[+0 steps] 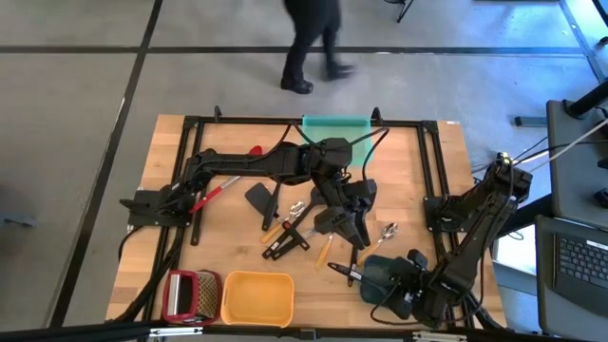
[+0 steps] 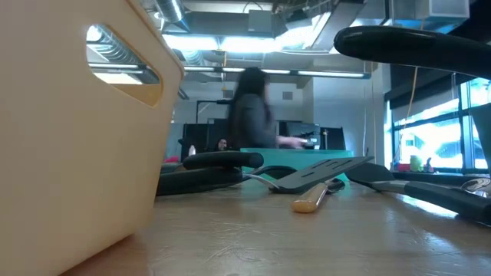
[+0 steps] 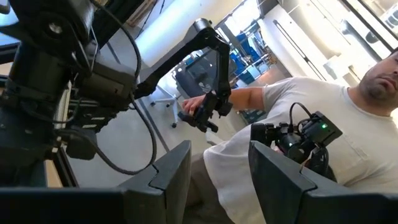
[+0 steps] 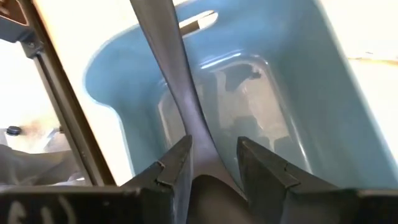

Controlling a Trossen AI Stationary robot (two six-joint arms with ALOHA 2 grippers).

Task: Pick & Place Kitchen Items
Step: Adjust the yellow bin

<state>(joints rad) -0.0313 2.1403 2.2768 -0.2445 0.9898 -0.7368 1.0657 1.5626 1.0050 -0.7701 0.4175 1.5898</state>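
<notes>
Nearest the front edge of the bench [image 1: 161, 228], the right hand [image 4: 211, 163] sits over the grey-blue tray [image 4: 292, 87], fingers pinched on the dark handle of a utensil [image 4: 171, 74]. Its long axis runs straight away from the fingers, across the tray toward the far wall with the slot. The yellow tray [image 1: 256, 297] and the red-framed grater [image 1: 187, 293] sit along that same front edge.

Mid-bench is a loose heap of utensils [image 1: 294, 228], handles lying at mixed angles, mostly diagonal. The left hand [image 3: 217, 171] is above that heap, tipped up toward the room, fingers apart and holding nothing. A red-handled spoon [image 1: 214, 193] lies diagonally to the left. Teal tray [image 1: 334, 126] at the far edge.
</notes>
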